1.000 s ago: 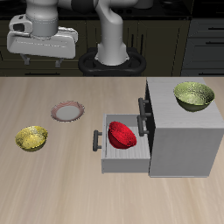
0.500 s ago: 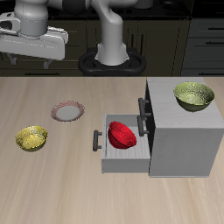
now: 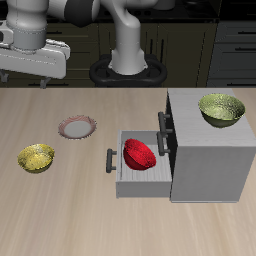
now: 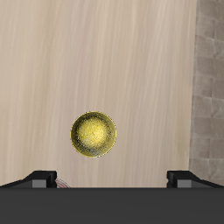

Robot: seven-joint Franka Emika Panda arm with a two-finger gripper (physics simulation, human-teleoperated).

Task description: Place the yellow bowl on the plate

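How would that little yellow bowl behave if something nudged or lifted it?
The yellow bowl looks rigid and small, so it is probably light and would slide on the smooth table rather than bend. It sits upright and low, so tipping seems unlikely. Its thin rim probably offers the gripper the only hold.

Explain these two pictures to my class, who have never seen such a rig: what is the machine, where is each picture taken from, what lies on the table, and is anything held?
These are simulator renders, not photographs. The machine is a robot arm standing at the table's back, and its two-finger tool hangs high above the table. One picture looks at the robot from the front and above. The other comes from a camera on the tool itself, looking straight down. On the table lie a yellow bowl and, farther back, a plate. A grey cabinet has a red bowl in its open drawer and a green bowl on top. The wrist view shows the yellow bowl below the tool. Nothing is held; the fingers look apart.
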